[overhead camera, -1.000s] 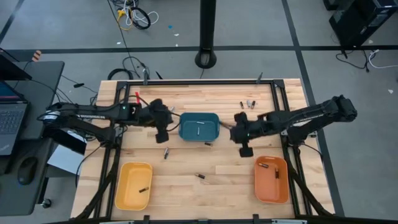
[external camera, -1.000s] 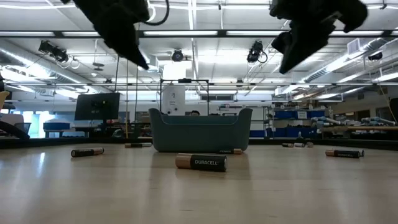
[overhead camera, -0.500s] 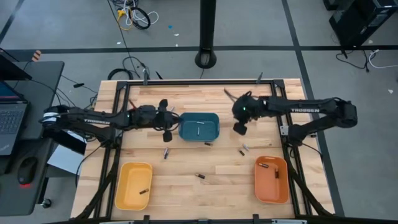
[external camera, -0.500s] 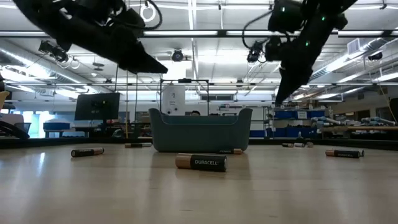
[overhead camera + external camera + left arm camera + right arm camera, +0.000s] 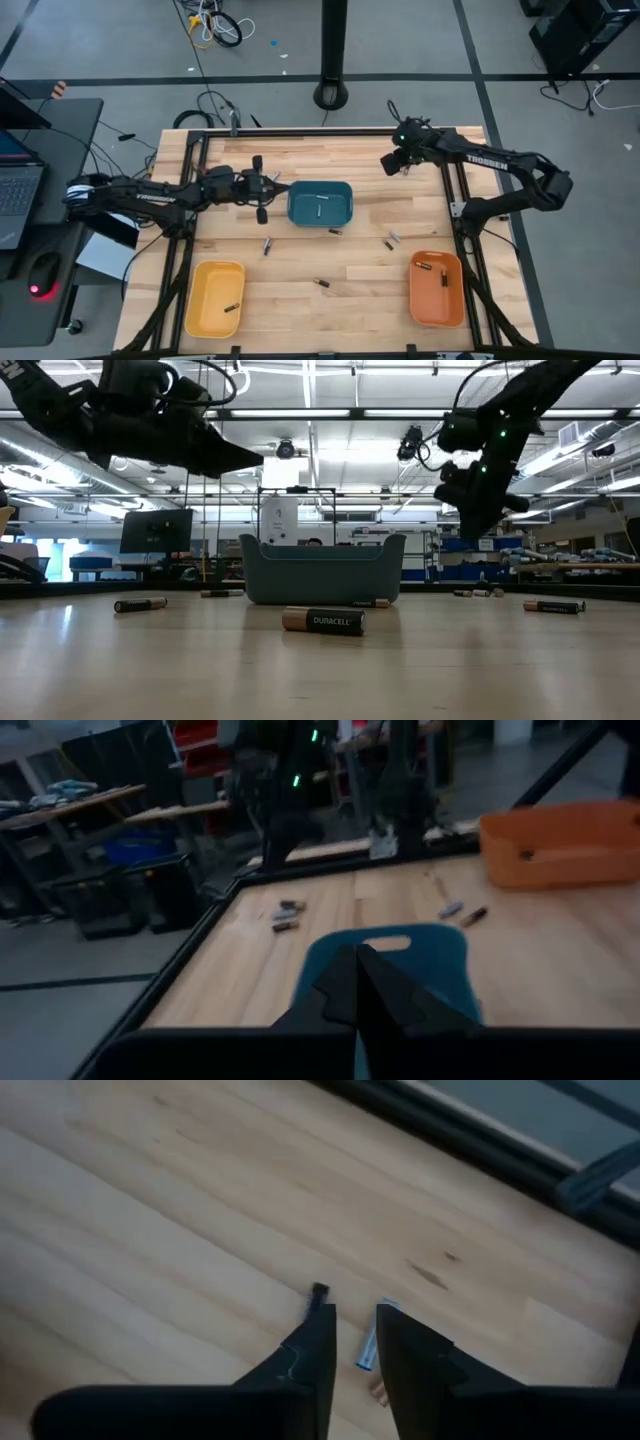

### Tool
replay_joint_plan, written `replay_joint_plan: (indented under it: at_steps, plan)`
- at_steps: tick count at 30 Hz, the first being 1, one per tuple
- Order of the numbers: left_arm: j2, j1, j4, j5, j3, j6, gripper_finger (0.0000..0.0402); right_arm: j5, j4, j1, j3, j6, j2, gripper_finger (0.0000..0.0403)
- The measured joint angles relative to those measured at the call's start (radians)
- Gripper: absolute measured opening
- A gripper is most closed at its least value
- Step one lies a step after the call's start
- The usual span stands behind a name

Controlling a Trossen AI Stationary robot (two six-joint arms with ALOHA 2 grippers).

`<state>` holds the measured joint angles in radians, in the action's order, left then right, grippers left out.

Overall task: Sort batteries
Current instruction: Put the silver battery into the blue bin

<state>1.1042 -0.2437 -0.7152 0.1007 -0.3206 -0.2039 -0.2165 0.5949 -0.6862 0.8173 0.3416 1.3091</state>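
Wood table [image 5: 350,265] matt; plastic trays [image 5: 215,300] smooth, semi-gloss.

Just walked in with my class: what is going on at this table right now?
Two robot arms are sorting batteries into trays. The right gripper hangs over the far right part of the table, fingers slightly apart, above a small cluster of batteries and holding nothing yet. The left gripper waits shut beside the teal tray. Two batteries lie in the teal tray, one in the yellow tray, two in the orange tray. Several loose batteries are scattered across the wood.
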Motion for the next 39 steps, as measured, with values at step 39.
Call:
replay_joint_plan:
  at_steps: [39]
  plan:
    - [0.001,-0.025,-0.015,0.043,0.044,-0.002,0.0005,-0.003,-0.09,-0.094,0.005,0.029,0.358,0.0115]
